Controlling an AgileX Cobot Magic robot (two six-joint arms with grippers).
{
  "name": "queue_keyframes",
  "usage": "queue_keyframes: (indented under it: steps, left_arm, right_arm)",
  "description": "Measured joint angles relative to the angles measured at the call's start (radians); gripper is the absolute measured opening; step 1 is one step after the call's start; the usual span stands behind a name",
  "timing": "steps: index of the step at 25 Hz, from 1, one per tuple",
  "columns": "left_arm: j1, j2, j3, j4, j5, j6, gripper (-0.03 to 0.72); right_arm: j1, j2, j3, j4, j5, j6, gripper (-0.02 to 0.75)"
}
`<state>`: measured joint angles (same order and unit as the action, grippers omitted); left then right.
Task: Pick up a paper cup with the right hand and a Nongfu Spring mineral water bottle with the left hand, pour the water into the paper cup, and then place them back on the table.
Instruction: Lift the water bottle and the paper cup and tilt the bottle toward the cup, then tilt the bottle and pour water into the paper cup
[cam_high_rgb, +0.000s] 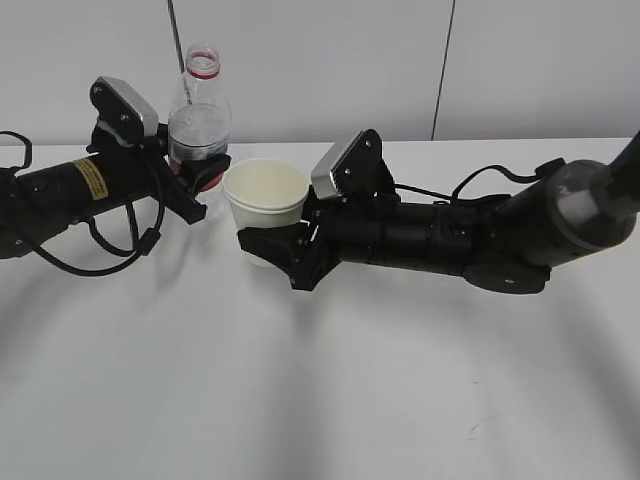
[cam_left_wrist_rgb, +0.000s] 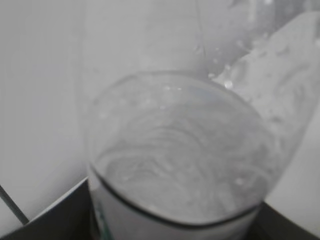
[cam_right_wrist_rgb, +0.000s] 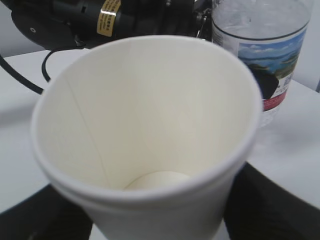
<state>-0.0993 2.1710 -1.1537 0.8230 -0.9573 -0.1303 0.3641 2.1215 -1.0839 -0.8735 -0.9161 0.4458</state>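
A: Right claw (cam_high_rgb: 272, 243)?
B: Closed round the lower wall of the paper cup (cam_high_rgb: 266, 199). Cup upright, mouth open to the top, lifted off the tabletop (cam_high_rgb: 330, 380). Inside looks dry from the right wrist view (cam_right_wrist_rgb: 150, 125).

A: Left claw (cam_high_rgb: 200, 176)?
B: Gripping the bottle (cam_high_rgb: 199, 115) at its label band. Bottle upright, no cap, red ring at the neck. Whether its base touches the tabletop, cannot tell; the arm hides it.

A: Water (cam_left_wrist_rgb: 180, 165)?
B: Fills the lower half of the bottle; droplets on the clear wall above.

A: Spacing?
B: Bottle stands just beside the cup, to its left and slightly behind.
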Motion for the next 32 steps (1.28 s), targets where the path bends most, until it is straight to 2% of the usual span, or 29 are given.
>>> queue_keyframes:
  steps: [12,16,21,32]
  left_arm:
    - [0.005,0.000,-0.012,0.012,-0.048,0.246,0.372]
    - [0.008,0.000,-0.017,0.006,-0.065,0.379,0.372]
    - [0.009,0.000,-0.018,-0.014,-0.072,0.456,0.372]
    - [0.010,0.000,-0.018,-0.015,-0.074,0.672,0.372]
  right_arm:
    - [0.000,0.092,-0.046,-0.017,0.004,0.006,0.508]
    - [0.000,0.092,-0.047,-0.014,0.001,0.006,0.508]
    - [0.000,0.092,-0.047,0.026,0.001,-0.010,0.508]
    - [0.000,0.092,-0.047,0.034,-0.001,-0.066,0.508]
